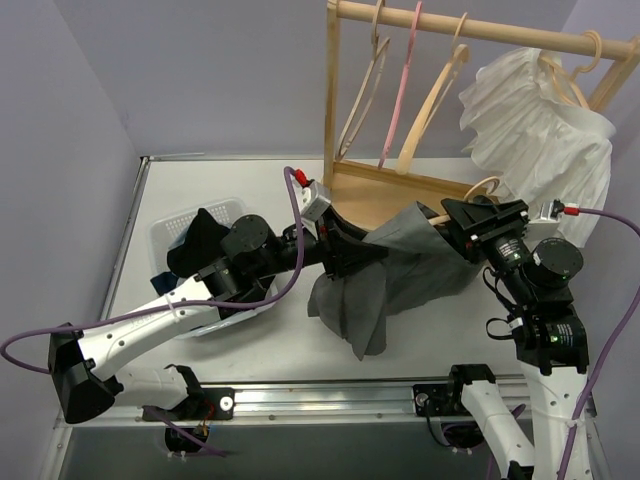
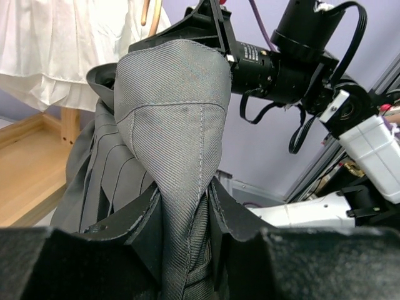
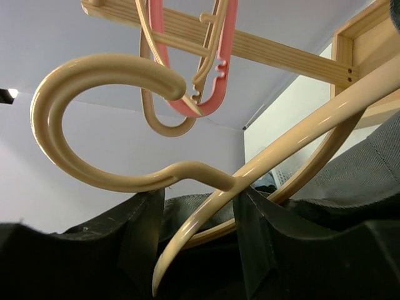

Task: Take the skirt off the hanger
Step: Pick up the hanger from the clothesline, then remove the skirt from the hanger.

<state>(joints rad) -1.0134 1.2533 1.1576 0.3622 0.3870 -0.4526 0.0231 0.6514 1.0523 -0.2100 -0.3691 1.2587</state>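
Left gripper (image 2: 184,212) pinches a fold of the skirt (image 2: 172,119), likely to drag it off. Right gripper (image 3: 199,206) straddles the hanger (image 3: 112,65) neck to brace it; clamped or not, cannot tell.

Four pale hangers (image 1: 430,110), one pink hanger (image 1: 401,90), one grey skirt (image 1: 400,275), one white blouse (image 1: 540,130).

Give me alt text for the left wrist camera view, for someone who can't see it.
The left gripper pinches a fold of the grey pleated skirt, which rises close before the camera. Behind it, the right arm reaches in from the right, and a white ruffled blouse hangs at upper left.
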